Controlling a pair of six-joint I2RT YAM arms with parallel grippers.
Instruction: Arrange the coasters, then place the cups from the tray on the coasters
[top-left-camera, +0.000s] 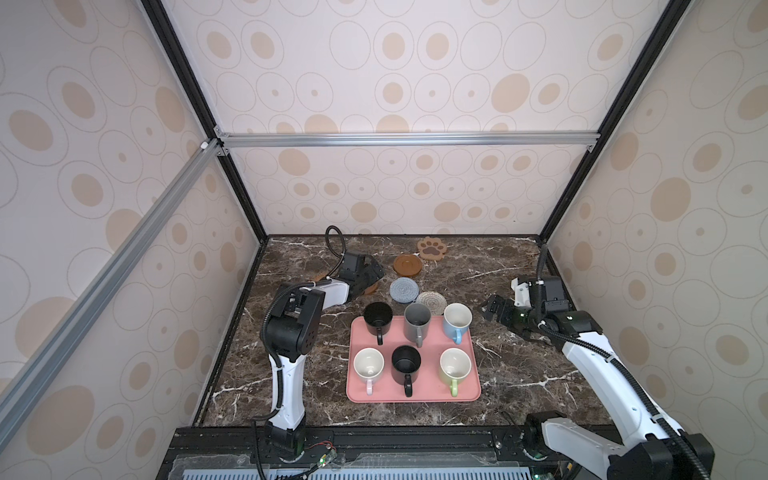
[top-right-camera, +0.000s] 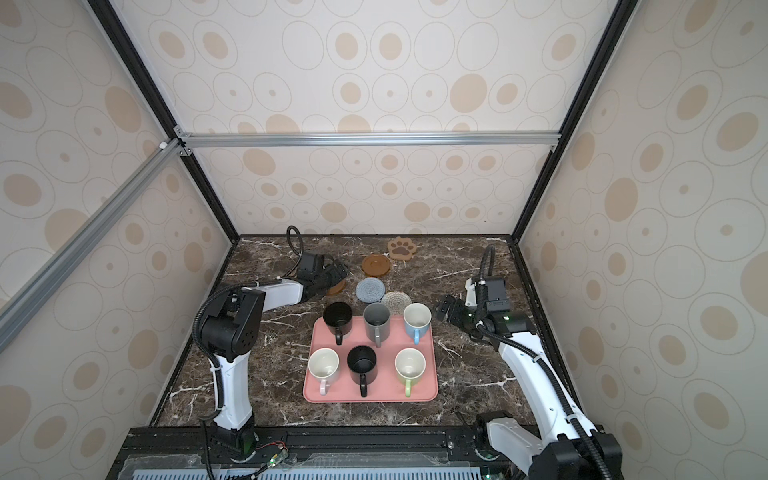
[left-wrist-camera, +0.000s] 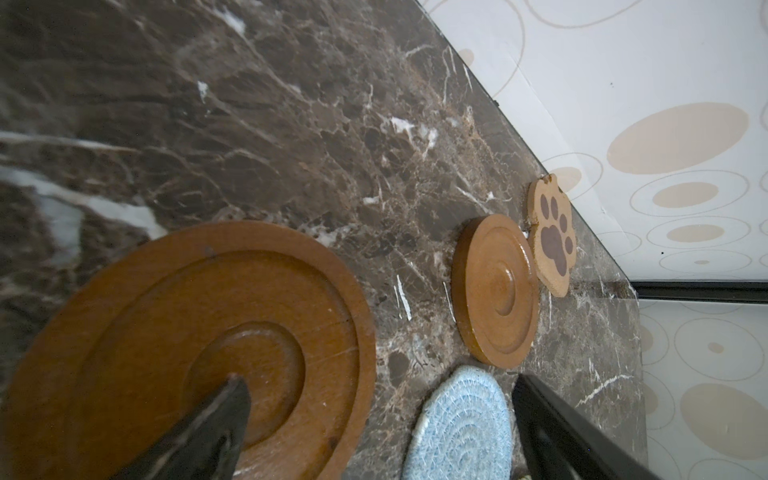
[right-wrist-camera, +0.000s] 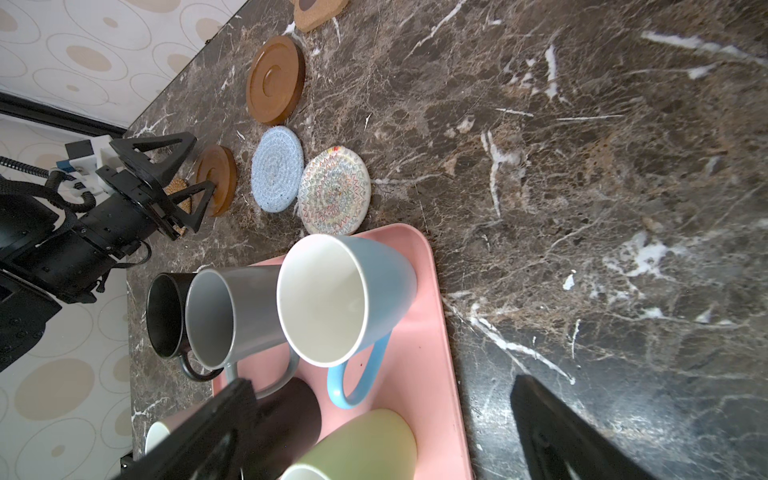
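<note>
Brown disc (left-wrist-camera: 187, 332) beneath left tool (left-wrist-camera: 378, 380), jaws apart; right tool (top-left-camera: 490, 309) apart, near tray (top-left-camera: 428, 392).

Glossy wooden disc (left-wrist-camera: 199, 345), knitted blue-grey round (left-wrist-camera: 461, 424), matt pink tray (top-left-camera: 415, 390).

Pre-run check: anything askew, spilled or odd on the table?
Nothing spilled or damaged. Only oddity: the cream knitted coaster touches the blue knitted coaster and crowds the far edge of the tray, partly hidden behind the grey mug in both top views.
</note>
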